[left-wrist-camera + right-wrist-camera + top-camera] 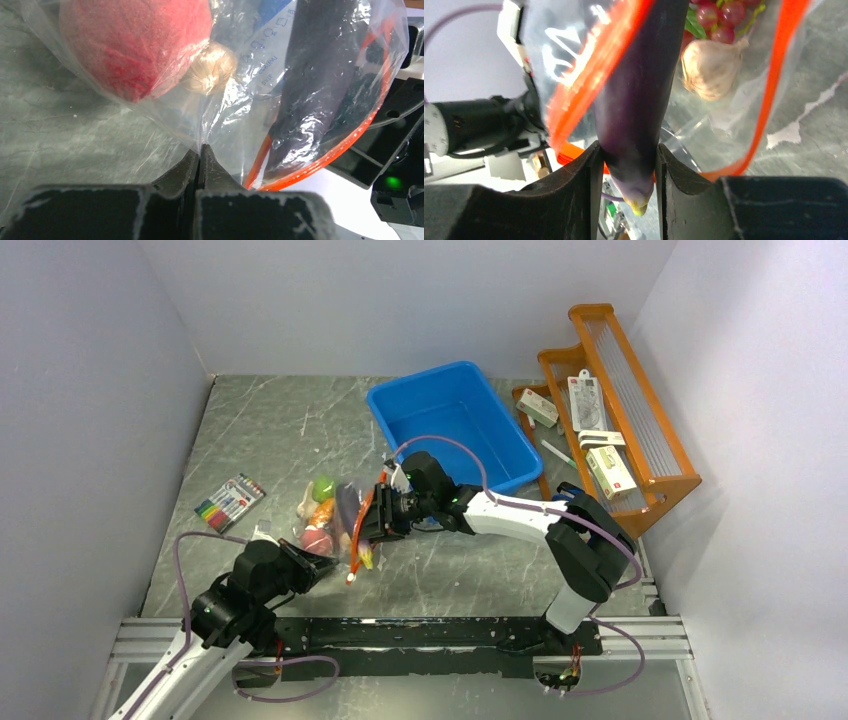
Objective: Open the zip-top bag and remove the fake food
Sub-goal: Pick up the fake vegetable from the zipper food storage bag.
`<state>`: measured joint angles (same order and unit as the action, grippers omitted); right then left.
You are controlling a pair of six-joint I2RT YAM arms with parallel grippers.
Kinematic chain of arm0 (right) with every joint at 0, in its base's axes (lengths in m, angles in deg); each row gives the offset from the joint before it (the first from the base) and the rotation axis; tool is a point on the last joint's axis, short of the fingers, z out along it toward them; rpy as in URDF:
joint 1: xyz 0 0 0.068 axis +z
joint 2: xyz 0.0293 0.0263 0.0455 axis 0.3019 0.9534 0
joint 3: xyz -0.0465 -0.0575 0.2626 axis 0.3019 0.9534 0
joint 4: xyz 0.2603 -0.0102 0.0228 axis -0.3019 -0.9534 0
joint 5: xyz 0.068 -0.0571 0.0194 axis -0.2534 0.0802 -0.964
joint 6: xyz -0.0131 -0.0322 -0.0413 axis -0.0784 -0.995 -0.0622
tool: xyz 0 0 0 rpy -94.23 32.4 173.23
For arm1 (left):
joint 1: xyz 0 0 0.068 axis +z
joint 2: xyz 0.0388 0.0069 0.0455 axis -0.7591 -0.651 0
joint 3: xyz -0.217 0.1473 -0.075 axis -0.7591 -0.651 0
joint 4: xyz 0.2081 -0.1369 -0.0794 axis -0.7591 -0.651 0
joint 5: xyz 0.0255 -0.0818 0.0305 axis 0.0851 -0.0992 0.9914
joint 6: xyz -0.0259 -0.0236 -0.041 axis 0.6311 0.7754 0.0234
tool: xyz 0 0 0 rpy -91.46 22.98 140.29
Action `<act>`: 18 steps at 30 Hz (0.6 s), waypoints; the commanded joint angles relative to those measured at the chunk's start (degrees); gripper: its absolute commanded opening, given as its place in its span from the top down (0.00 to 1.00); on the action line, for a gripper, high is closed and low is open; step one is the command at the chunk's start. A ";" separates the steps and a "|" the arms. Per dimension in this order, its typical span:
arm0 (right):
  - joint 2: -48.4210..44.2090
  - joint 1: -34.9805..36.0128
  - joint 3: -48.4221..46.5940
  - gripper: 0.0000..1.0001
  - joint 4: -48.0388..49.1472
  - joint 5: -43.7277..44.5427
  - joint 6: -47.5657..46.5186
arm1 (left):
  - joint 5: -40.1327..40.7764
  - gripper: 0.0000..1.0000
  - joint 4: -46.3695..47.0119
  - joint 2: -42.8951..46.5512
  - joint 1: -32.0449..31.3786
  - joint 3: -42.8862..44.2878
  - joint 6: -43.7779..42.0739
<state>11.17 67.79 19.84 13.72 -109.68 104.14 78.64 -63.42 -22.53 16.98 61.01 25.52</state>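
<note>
While the left gripper (pixel 200 151) pinches shut on a fold of the clear crinkly zip-top bag (pixel 235 95) with red-orange zip strip (mouth open, left of centre in top view), the right gripper (pixel 627 150) clamps the glossy purple plastic eggplant (pixel 639 85) near its tapered tip. Risk: smooth tip squirts out of the jaws, or thin film slips and the bag drags along. Blue print (pixel 272 50) on bag: unreadable.

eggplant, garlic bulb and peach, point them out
eggplant (pixel 636 100): right wrist view, middle of its purple body
garlic bulb (pixel 709 67): right wrist view, its rounded beige side
peach (pixel 132 42): left wrist view, centre of its red skin
</note>
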 commanded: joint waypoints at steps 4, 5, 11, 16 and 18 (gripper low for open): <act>-4.28 0.26 -2.85 0.73 -17.03 -0.36 -15.84 | -0.58 0.93 3.61 -4.78 0.15 3.85 -4.43; -6.21 0.34 -2.11 0.73 -17.55 2.46 -16.67 | -0.46 0.93 3.91 -5.41 0.15 4.18 -4.46; -11.68 0.61 2.45 0.74 -18.44 0.25 -20.55 | -0.27 0.93 7.04 -7.10 0.15 3.96 -2.95; -12.71 0.62 3.53 0.75 -23.18 0.98 -24.14 | -0.38 0.93 8.79 -6.97 0.15 3.27 -2.56; -14.42 0.78 6.35 0.75 -19.81 -1.36 -24.37 | -0.75 0.91 10.23 -6.96 0.15 3.22 -3.73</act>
<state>-0.83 68.29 22.79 -5.91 -108.85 83.27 78.55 -58.13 -29.59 16.98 63.81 22.87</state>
